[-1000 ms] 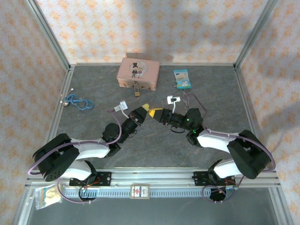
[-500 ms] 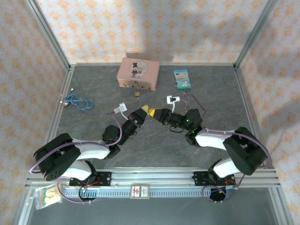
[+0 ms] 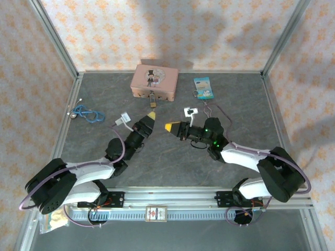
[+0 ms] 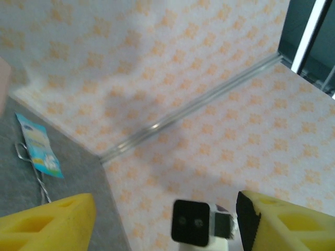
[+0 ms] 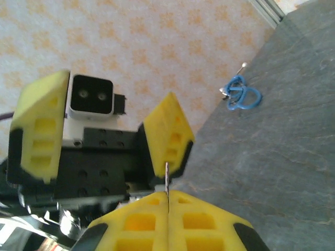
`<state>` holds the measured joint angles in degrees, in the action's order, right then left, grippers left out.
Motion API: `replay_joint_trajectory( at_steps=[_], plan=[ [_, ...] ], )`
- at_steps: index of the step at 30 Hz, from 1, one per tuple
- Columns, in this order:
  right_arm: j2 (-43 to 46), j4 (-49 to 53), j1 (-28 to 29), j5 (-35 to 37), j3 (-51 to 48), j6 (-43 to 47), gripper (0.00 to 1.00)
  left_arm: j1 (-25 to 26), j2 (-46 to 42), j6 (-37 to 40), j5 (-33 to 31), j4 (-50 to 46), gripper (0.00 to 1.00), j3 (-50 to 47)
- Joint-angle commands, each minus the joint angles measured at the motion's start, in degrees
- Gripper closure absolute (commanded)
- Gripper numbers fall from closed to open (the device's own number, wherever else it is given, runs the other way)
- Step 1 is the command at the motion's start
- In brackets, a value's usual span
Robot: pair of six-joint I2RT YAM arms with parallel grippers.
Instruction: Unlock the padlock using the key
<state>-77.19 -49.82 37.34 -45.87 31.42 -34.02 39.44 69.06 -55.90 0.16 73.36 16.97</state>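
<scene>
Your right hand (image 5: pixel 167 196) pinches the thin silver key (image 5: pixel 166 182) blade-outward, ready for insertion. Your left hand (image 3: pixel 149 118), fingers spread wide, is high in the air, well away from the tiny brass-gold padlock (image 3: pixel 152 100) (hanging from the pink rectangular tin (image 3: pixel 157 78)).

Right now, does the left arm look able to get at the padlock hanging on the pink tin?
Probably yes. The left gripper is still high in the air, well away from the padlock on the front of the tin, but its jaws are open, with nothing between them; the right gripper is off to one side.
</scene>
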Motion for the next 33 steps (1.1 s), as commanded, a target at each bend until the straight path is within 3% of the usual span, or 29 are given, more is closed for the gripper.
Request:
replay_joint_trajectory(
  at_steps=[1,5,9,14,20,28,33],
  plan=[
    [2.4,13.2,-0.1,-1.5,4.7,11.3,1.0,-2.0,-2.8,4.2,5.4,-8.7,0.34,1.0],
    [1.7,20.7,-1.3,-6.7,8.5,15.5,1.0,-2.3,-2.4,6.3,12.3,-11.8,0.4,2.8],
    [0.2,22.4,-2.6,-12.8,10.9,15.4,1.0,-2.3,1.2,3.6,18.8,-2.9,0.43,1.8],
    [-0.4,22.3,-3.2,-15.3,11.7,14.6,1.0,-2.1,3.1,2.3,20.8,2.5,0.48,1.7],
    [-1.1,20.0,-3.3,-15.6,10.9,12.8,1.0,-2.0,3.9,2.7,21.3,2.8,0.65,2.4],
    [-0.6,15.8,-3.7,-16.9,10.2,9.8,1.0,-1.7,4.5,2.6,20.3,2.1,0.65,2.0],
    [0.7,17.4,-4.0,-17.0,9.8,10.5,1.0,-1.8,3.4,2.9,16.6,0.6,0.44,0.9]
  ],
)
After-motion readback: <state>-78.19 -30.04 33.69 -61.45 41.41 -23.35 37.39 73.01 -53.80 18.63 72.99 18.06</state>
